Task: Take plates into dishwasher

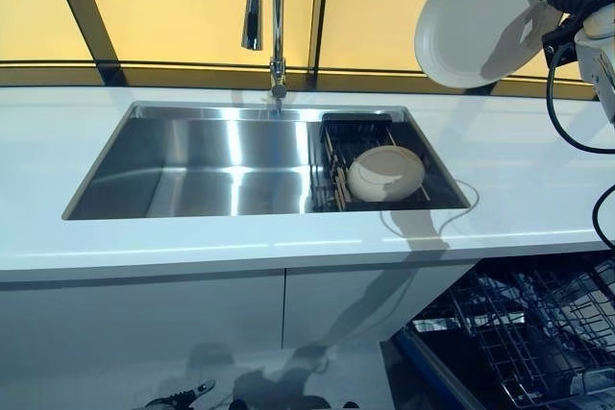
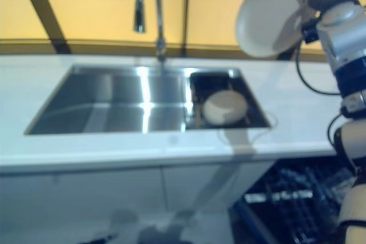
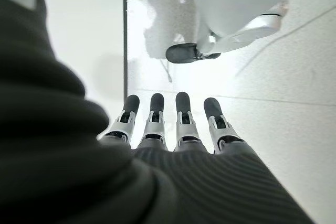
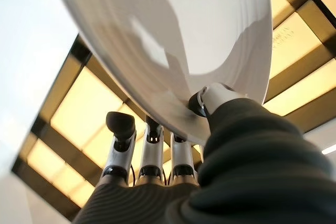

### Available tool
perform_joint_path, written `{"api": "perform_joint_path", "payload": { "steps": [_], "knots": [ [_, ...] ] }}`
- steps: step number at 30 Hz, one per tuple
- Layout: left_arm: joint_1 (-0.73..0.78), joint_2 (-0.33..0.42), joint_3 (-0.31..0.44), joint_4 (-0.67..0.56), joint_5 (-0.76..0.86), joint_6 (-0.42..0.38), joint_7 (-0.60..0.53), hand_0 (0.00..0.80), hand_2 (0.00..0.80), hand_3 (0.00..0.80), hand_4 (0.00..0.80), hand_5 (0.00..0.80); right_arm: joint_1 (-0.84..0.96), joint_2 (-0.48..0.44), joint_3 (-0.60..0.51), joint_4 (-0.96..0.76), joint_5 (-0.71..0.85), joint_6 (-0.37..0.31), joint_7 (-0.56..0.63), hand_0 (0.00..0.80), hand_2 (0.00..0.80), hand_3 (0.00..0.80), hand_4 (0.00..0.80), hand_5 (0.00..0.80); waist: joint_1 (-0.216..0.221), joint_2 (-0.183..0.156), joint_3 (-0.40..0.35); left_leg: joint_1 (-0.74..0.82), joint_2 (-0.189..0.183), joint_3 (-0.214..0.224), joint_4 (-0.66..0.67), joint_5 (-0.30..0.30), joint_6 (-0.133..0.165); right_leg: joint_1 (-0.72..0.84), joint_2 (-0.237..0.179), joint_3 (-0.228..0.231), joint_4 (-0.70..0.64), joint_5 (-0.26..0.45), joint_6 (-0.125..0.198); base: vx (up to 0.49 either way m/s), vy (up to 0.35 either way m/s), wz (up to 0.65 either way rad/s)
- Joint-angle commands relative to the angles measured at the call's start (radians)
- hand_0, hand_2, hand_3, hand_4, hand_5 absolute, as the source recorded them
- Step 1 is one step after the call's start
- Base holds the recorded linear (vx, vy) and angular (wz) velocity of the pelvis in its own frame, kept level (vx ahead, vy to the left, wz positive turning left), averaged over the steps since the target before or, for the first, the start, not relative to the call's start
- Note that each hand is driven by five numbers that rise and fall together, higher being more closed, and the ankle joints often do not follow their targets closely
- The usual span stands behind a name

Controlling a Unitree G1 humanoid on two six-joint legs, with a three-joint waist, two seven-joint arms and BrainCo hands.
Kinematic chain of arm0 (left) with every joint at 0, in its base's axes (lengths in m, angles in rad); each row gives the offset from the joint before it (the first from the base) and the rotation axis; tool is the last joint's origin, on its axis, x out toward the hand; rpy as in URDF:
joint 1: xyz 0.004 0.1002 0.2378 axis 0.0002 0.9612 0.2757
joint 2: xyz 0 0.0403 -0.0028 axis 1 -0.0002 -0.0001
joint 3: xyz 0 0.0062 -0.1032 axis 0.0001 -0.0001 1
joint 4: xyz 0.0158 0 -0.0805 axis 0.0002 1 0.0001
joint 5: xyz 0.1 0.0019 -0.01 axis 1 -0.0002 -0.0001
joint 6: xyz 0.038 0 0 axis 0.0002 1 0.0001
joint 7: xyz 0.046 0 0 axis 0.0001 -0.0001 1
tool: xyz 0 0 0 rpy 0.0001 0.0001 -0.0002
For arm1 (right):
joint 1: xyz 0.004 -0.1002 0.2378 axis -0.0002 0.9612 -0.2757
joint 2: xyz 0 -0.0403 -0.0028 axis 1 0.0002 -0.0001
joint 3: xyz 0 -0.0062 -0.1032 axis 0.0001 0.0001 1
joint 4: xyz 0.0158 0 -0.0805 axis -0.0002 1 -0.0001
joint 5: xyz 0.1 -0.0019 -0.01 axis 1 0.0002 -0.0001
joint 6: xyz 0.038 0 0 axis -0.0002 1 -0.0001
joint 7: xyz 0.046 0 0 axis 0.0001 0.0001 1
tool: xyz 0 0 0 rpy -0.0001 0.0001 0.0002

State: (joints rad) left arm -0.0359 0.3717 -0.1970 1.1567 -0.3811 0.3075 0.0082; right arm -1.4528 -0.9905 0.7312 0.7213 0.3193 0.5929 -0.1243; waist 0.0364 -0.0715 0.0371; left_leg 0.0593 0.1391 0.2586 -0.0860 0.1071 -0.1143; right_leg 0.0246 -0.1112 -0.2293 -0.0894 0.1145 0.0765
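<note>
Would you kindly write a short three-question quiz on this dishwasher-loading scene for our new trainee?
1. True or false: the right hand pinches a white plate held up above the counter.
2. Where does the second plate lie? A) in the dish rack at the sink's right end; B) on the counter; C) in the dishwasher rack.
3. Fill in: the left hand has its fingers ____ and holds nothing.

Key: 1 true; 2 A; 3 straight.
</note>
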Motion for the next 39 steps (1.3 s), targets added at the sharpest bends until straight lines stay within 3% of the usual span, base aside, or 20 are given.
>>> {"api": "perform_joint_path", "payload": {
  "steps": [1, 6, 16, 23, 28, 31, 39],
  "knots": [
    [-0.038, 0.044, -0.044, 0.063, 0.064, -0.037, 0.002, 0.0, 0.0, 0.0, 0.0, 0.0, -0.227, -0.09, 0.133, 0.043, -0.163, -0.008, 0.064, 0.8, 0.8, 0.8, 0.8, 0.8, -0.014, -0.042, 0.009, 0.042, -0.039, 0.012, -0.001, -0.058, 0.018, 0.051, -0.021, -0.026, 0.002, -0.025, 0.067, -0.006, -0.017, -0.16],
    [-0.033, 0.046, -0.055, 0.051, 0.094, -0.053, -0.004, 0.0, 0.0, 0.0, 0.0, 0.0, -0.308, -0.132, 0.242, 0.072, -0.304, -0.019, 0.172, 0.8, 0.8, 0.8, 0.8, 0.8, -0.032, -0.05, -0.001, 0.055, -0.033, 0.025, -0.001, -0.059, 0.018, 0.047, -0.011, -0.001, 0.002, -0.019, 0.067, -0.015, -0.026, -0.16],
    [-0.016, 0.045, -0.084, 0.037, 0.131, -0.084, -0.01, 0.0, 0.0, 0.0, 0.0, 0.0, -0.428, -0.222, 0.427, 0.106, -0.572, -0.113, 0.285, 0.8, 0.8, 0.8, 0.8, 0.8, -0.069, -0.057, -0.014, 0.074, -0.023, 0.049, -0.001, -0.064, 0.018, 0.032, 0.007, 0.045, 0.002, -0.011, 0.067, -0.009, -0.026, -0.18],
    [0.003, 0.034, -0.084, 0.02, 0.137, -0.098, 0.009, 0.0, 0.0, 0.0, 0.0, 0.0, -0.381, -0.352, 0.45, 0.027, -0.683, -0.199, 0.299, 0.8, 0.8, 0.8, 0.8, 0.8, -0.107, -0.053, -0.011, 0.076, -0.017, 0.069, -0.001, -0.067, 0.017, 0.015, 0.018, 0.076, 0.002, -0.01, 0.068, -0.008, -0.011, -0.11],
    [0.009, 0.027, -0.066, 0.018, 0.15, -0.113, 0.004, 0.0, 0.0, 0.0, 0.0, 0.0, -0.204, -0.465, 0.342, -0.081, -0.721, -0.247, 0.305, 0.8, 0.8, 0.8, 0.8, 0.8, -0.141, -0.041, 0.0, 0.077, -0.013, 0.088, -0.001, -0.07, 0.018, -0.001, 0.024, 0.097, 0.002, -0.007, 0.07, -0.028, -0.015, -0.11],
    [0.013, 0.022, -0.049, 0.019, 0.157, -0.122, 0.0, 0.0, 0.0, 0.0, 0.0, 0.0, -0.03, -0.517, 0.209, -0.144, -0.749, -0.281, 0.302, 0.8, 0.8, 0.8, 0.8, 0.8, -0.161, -0.033, 0.006, 0.081, -0.011, 0.099, -0.001, -0.073, 0.02, -0.008, 0.028, 0.109, 0.002, -0.005, 0.07, -0.01, -0.016, -0.14],
    [0.01, 0.017, 0.014, 0.022, 0.169, -0.119, -0.004, 0.0, 0.0, 0.0, 0.0, 0.0, 0.637, -0.542, -0.351, -0.301, -0.805, -0.347, 0.309, 0.8, 0.8, 0.8, 0.8, 0.8, -0.228, -0.01, 0.02, 0.086, -0.008, 0.129, -0.001, -0.078, 0.023, -0.022, 0.035, 0.133, 0.002, -0.004, 0.071, -0.003, -0.017, -0.12]
  ]
}}
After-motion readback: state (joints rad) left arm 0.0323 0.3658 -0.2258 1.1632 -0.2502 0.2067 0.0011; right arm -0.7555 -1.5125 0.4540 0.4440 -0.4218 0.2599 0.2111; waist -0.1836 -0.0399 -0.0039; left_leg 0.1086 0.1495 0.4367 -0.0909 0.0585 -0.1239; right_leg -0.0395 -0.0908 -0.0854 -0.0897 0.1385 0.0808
